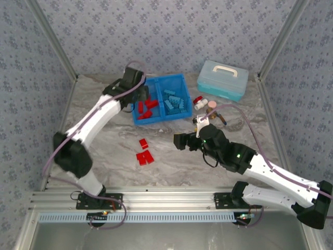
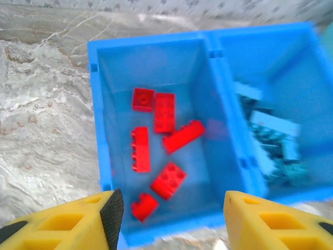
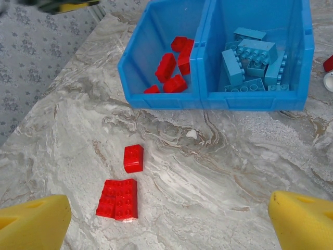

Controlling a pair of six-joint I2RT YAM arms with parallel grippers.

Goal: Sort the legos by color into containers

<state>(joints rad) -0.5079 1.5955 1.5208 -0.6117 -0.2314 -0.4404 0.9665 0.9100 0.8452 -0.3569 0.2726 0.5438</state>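
Over the left compartment (image 2: 151,67) of the blue bin (image 2: 156,44), the left pincer (image 2: 171,224) hangs with its yellow jaws partly apart and nothing between them. Six red legos (image 2: 164,112) lie jumbled on the compartment floor below it, clear of the jaws. The light blue legos (image 2: 273,127) sit in the right compartment (image 2: 270,57) past the divider. The step in hand looks to be clearing the last loose reds, since no blue piece shows outside the bin. Those reds lie on the desk (image 3: 234,156) in front of the bin: a single red lego (image 3: 133,158) and, just nearer the arms, a clump of red legos (image 3: 118,199) lying flat and touching one another. The right pincer (image 3: 166,221) faces them with its jaws as wide as they go and empty. The bricks lie ahead of it, nearer its left-hand jaw in the wrist view and touching neither jaw. The next move probably calls for the left pincer shifting toward the loose reds and coming down so the jaws straddle one brick. It would then close across the brick's narrow width without dragging its neighbours, and carry it to the left compartment.
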